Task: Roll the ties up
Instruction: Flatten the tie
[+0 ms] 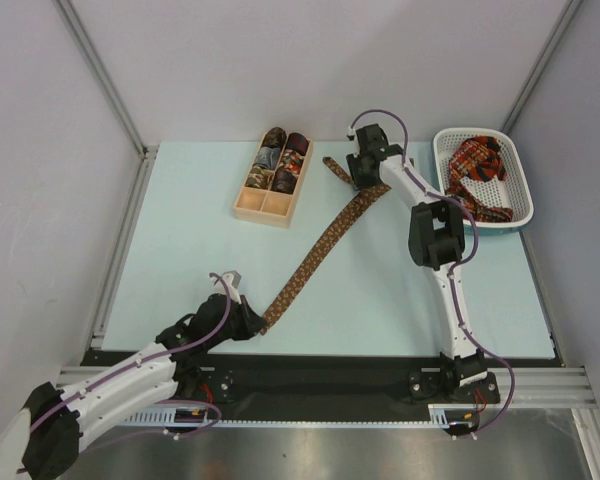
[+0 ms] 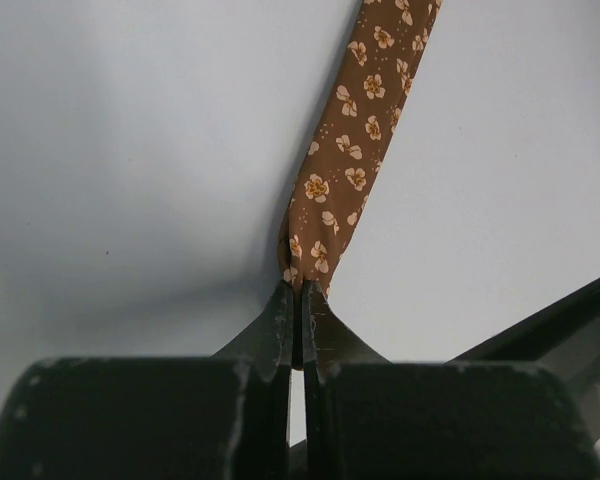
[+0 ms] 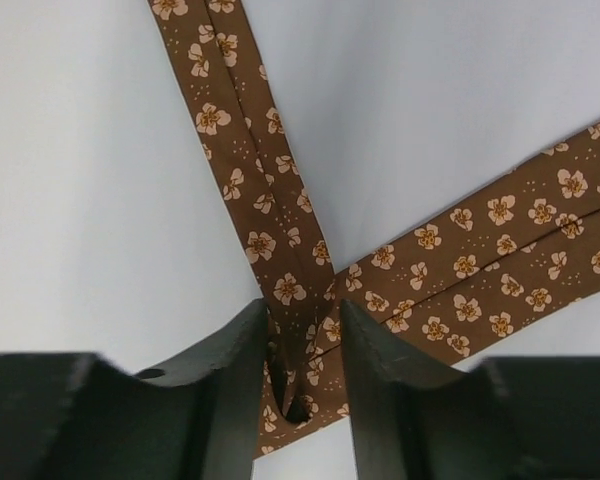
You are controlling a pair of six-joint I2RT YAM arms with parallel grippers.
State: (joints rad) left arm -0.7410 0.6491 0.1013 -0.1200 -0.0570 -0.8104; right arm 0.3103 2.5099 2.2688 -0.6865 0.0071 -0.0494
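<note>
One brown tie [image 1: 315, 258], printed with small pale flowers, lies stretched in a straight diagonal across the pale blue table [image 1: 400, 300], running from about 7 o'clock up to about 1 o'clock in the overhead view. At its 7 o'clock end the left gripper [image 1: 254, 322] has its jaws pressed together on the tip of the fabric, with the tie leading straight away from them. At the 1 o'clock end the tie folds back on itself, and a short narrow tail points off toward 10 o'clock. The right gripper [image 1: 358, 180] sits over that fold with its fingers [image 3: 242, 360] on either side of the crossing strands. The jaws stand partly apart with fabric filling the gap; whether they pinch it cannot be told. Toward 9 o'clock from the fold, near but apart, a light wooden box [image 1: 263, 213] holds several rolled ties [image 1: 280, 160] in its far compartments. At 2 o'clock, by the table's right edge, a white basket [image 1: 525, 195] holds a loosely heaped red plaid tie [image 1: 475, 165].
</note>
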